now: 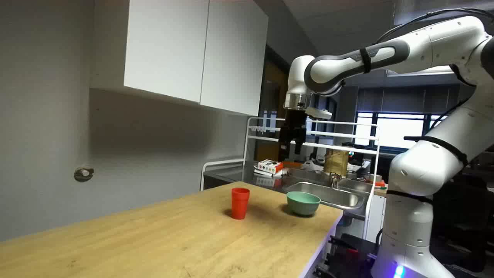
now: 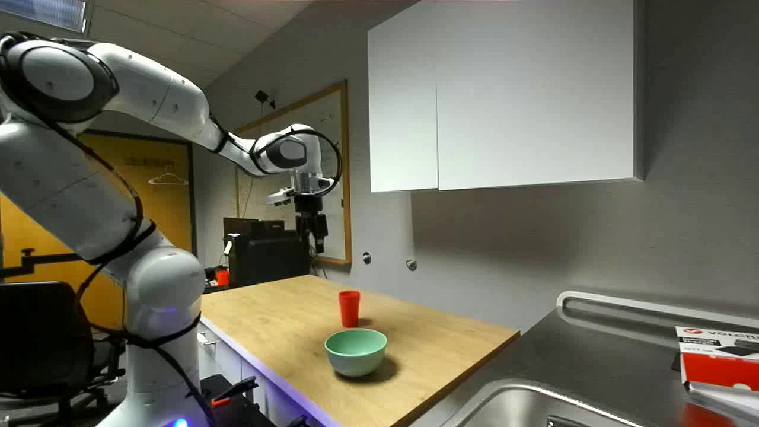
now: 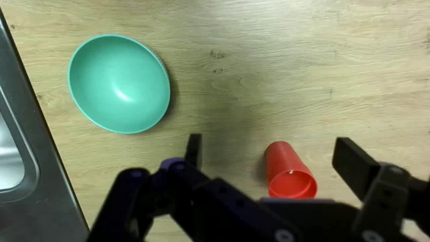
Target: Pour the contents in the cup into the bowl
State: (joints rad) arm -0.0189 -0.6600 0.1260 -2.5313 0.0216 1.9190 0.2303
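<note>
On the pale wood-grain tabletop (image 1: 173, 237) we see a round teal-green bowl (image 2: 356, 358) near one corner and, apart from it, farther from that corner, an upright, tapered red-orange cup (image 2: 350, 310).

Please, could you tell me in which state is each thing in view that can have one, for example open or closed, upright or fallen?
Red cup: upright on the table, mouth up; whether it holds anything is unclear.
Green bowl: upright on the table, nothing visible inside.
Gripper: open, above the table, holding nothing.
Cabinet doors: closed.
Base light: lit, blue.
</note>
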